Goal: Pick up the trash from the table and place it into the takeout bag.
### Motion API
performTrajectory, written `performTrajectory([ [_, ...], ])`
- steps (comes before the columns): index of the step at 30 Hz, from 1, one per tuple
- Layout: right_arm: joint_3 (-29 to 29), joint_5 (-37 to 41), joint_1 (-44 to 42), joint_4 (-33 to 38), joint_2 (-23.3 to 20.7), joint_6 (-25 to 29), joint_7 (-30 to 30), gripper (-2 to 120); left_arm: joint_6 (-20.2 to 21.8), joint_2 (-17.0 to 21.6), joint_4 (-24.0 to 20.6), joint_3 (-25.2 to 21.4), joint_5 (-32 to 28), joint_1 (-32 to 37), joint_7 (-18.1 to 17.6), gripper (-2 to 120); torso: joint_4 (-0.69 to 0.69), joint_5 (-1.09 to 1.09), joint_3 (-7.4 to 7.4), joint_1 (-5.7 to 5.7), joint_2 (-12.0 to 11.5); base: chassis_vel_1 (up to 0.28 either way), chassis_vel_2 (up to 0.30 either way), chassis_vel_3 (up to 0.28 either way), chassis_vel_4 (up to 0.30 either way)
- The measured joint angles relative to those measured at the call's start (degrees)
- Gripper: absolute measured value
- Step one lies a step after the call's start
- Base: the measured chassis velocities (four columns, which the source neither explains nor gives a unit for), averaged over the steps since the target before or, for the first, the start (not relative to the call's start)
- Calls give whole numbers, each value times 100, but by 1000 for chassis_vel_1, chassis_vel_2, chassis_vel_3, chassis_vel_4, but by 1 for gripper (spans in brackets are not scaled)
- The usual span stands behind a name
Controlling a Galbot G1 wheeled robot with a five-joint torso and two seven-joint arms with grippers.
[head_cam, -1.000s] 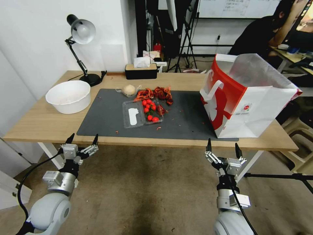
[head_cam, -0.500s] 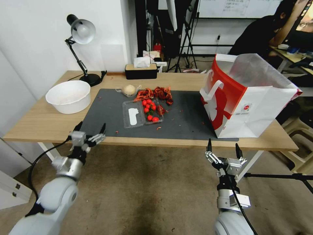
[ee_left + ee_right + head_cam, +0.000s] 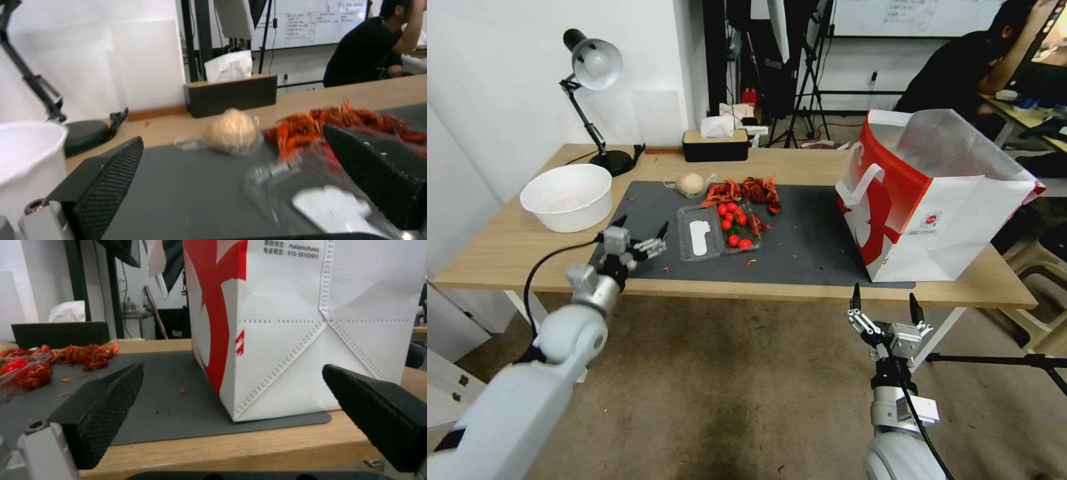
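My left gripper spread over the mat; right gripper spread in front of table.
One clamshell tray, one takeout bag, one white bowl.

Both arms have smooth, rounded light-grey shells ending in silver metal wrist blocks. The left gripper and right gripper each carry two pointed black fingers; in the wrist views their pads are finely cross-hatched, with a round screw at the base. A black cable loops along each forearm.
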Motion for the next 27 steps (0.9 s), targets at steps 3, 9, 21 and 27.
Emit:
performTrajectory([
  [3,3,0,18,0,2,-19,1,100,83,8,273,293,-179,-444,4,100,1,-1,0,0,0,0,0,0,0],
  [9,10,-3,46,-14,29,-52,3,100,295,-99,1162,1449,-774,-1758,95,100,1,0,0,0,0,0,0,0,0],
  [21,103,-4,56,-14,58,-56,33,100,680,-615,2917,2609,-1242,-3390,588,100,2,-1,0,0,0,0,0,0,0],
  [27,102,3,101,-19,58,-64,38,100,714,-946,3913,2875,-1185,-3858,972,100,0,-1,0,1,-1,0,0,0,0],
])
